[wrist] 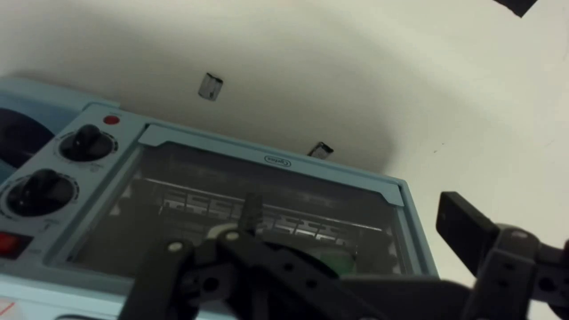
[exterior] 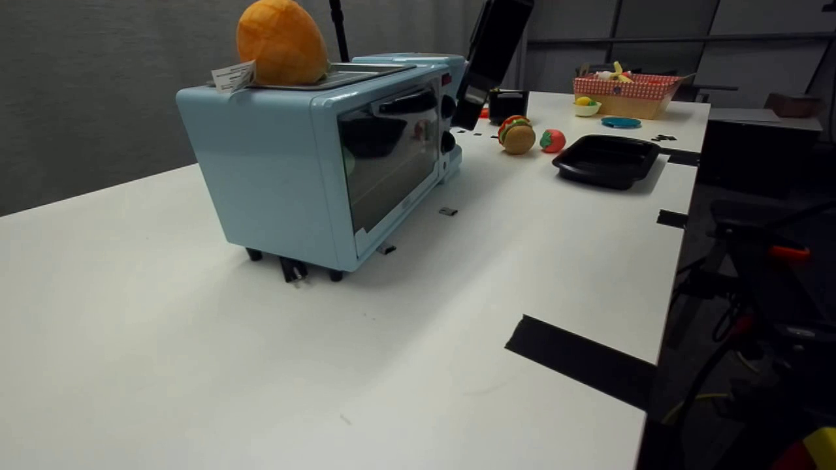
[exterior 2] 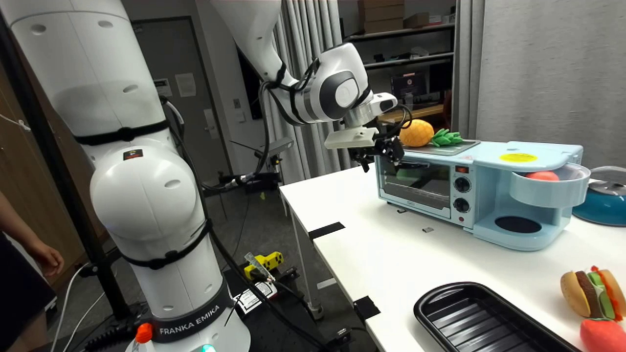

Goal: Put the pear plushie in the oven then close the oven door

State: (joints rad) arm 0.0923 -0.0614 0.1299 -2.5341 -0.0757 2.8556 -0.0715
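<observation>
The light-blue oven (exterior: 268, 176) stands on the white table and shows in both exterior views (exterior 2: 494, 152). Its oven door (exterior: 395, 173) looks shut, flush with the front; its frame shows in the wrist view (wrist: 278, 161). The pear plushie (wrist: 341, 262) shows as a pale green shape behind the window; it also shows dimly in both exterior views (exterior: 349, 162) (exterior 2: 410, 173). My gripper (exterior 2: 381, 157) is in front of the oven's end away from the knobs. In the wrist view its fingers (wrist: 358, 220) are wide apart with nothing between them. The door handle is mostly hidden there.
A pineapple plushie (exterior: 281, 42) sits on a metal tray (exterior 2: 457, 148) on the oven's top. A black pan (exterior: 610, 160), a toy burger (exterior: 517, 135) and a strawberry (exterior: 552, 140) lie on the table. A blue pot (exterior 2: 601, 200) stands past the oven.
</observation>
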